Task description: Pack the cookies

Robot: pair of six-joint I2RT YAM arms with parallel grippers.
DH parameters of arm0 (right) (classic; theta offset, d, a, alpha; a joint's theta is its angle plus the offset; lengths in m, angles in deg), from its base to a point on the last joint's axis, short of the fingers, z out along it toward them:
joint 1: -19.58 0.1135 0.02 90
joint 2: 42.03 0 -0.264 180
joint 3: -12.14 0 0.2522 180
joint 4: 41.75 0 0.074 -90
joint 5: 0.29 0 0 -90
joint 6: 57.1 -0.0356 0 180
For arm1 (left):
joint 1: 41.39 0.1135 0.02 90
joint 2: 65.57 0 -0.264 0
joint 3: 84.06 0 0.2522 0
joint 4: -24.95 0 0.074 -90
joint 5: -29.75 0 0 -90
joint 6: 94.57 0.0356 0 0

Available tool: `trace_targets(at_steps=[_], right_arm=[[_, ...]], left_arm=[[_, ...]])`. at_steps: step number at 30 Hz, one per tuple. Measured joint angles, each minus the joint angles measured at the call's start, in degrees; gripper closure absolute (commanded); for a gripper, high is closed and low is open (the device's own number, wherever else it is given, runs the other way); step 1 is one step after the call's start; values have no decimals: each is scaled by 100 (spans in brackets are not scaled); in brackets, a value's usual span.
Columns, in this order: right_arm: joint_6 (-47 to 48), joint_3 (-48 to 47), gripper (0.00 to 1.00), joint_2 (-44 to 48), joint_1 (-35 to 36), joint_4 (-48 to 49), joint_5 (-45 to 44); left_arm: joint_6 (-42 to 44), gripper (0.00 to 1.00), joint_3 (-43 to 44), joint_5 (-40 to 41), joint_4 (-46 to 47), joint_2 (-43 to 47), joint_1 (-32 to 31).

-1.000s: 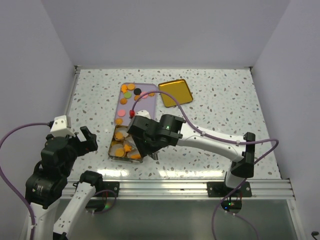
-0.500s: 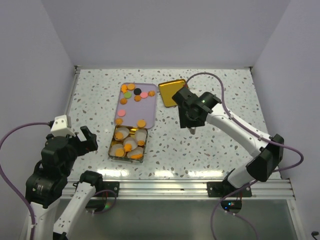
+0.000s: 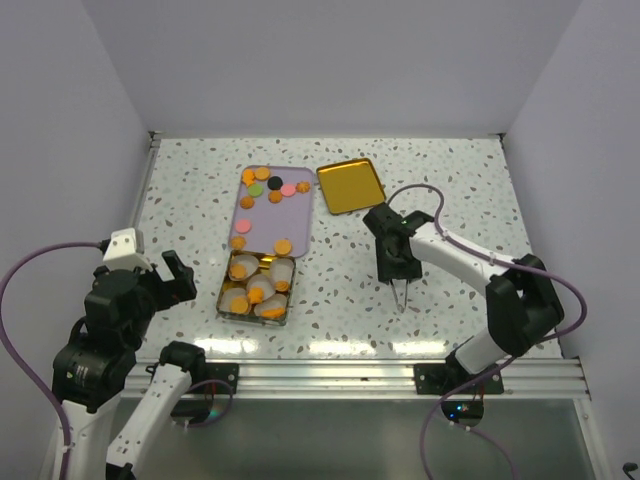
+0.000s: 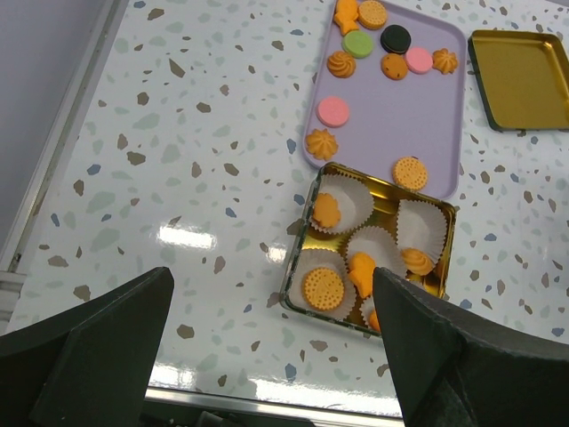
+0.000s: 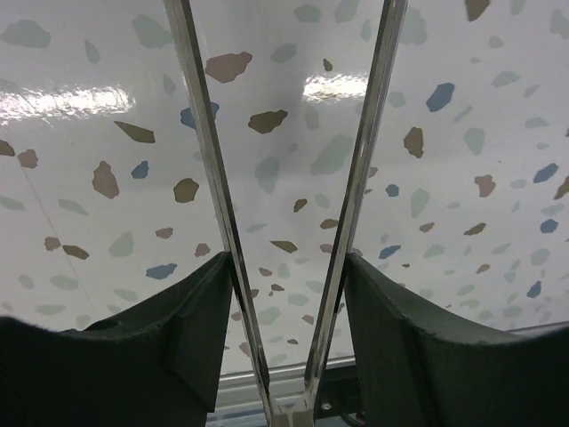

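Several cookies (image 3: 262, 173) lie on the purple tray (image 3: 265, 218): orange rounds and swirls, pink, green and black ones (image 4: 334, 111). More orange cookies (image 4: 323, 288) sit in white paper cups inside the gold tin (image 3: 222, 295) just in front of the tray. My right gripper (image 3: 398, 272) is shut on metal tongs (image 3: 400, 296) that point at the near edge over bare table, right of the tin. In the right wrist view the tongs (image 5: 209, 178) are spread and hold nothing, my right gripper (image 5: 284, 267) pressing on both arms. My left gripper (image 3: 165, 275) hangs open, left of the tin.
The tin's gold lid (image 3: 350, 185) lies face up right of the tray's far end. White walls close in the speckled table (image 3: 450, 180) on three sides. A metal rail (image 3: 330, 375) runs along the near edge.
My right arm has swung away from over the tin, past the lid, to the table right of the tin, tongs now pointing at the near edge. The left arm has not moved.
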Motion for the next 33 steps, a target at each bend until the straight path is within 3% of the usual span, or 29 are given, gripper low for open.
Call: trace_targets(at_steps=[9,14,24,28,33], right_arm=[[-72,636,34,-525,2,785,612],[-142,695,1,-713,-9,955,778],[-151,234,1,-640,-9,531,566],[-81,-684,1,-470,-9,219,485],[151,-2487,1,-728,-11,33,295]], left_arm=[[-4,0,0,39,0,0,0],[-9,0,0,50,0,0,0],[-15,0,0,109,0,0,0],[-15,0,0,129,0,0,0],[-15,0,0,131,0,-2,0]])
